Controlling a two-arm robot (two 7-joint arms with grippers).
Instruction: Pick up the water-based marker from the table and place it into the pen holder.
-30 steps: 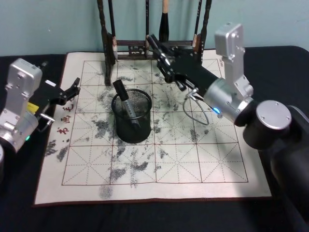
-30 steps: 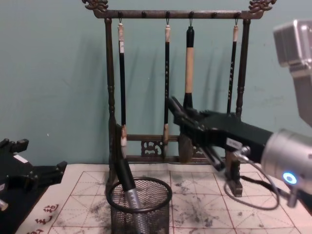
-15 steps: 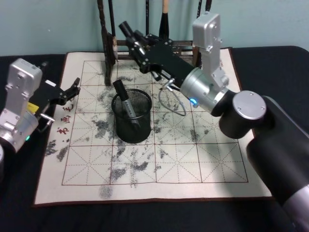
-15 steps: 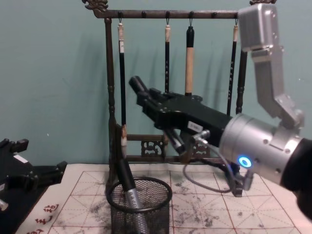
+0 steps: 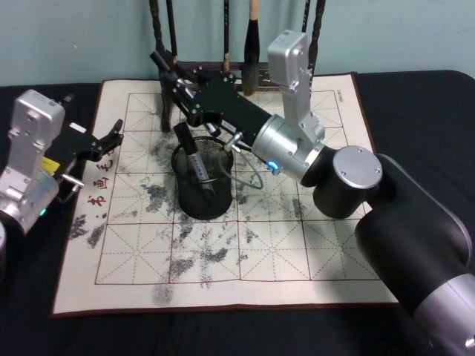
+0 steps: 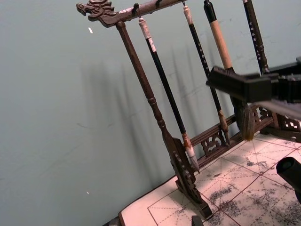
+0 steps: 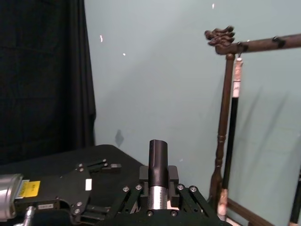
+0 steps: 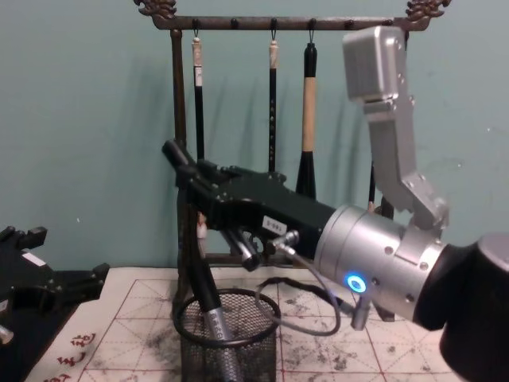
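Swung leftward from beside the brush rack point(image 8: 179, 119), right gripper point(image 5: 165, 65) now hangs above and behind the pen holder point(image 5: 202, 180), fingers pinching a dark marker point(image 7: 158, 176) between them. Second marker point(image 5: 190, 153) leans inside the mesh holder on the ink-stained calligraphy mat point(image 5: 297, 245). Left gripper point(image 5: 115, 133) parked at the mat's left edge, fingers spread.

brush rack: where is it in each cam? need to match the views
Head: brush rack at the far edge of the mat, behind the pen holder.
Chest: brush rack stands across the background, behind the right arm.
Left wrist: brush rack against the teal wall.
Right wrist: brush rack beyond the held marker.
Shared landmark: the right gripper, shut on the marker.
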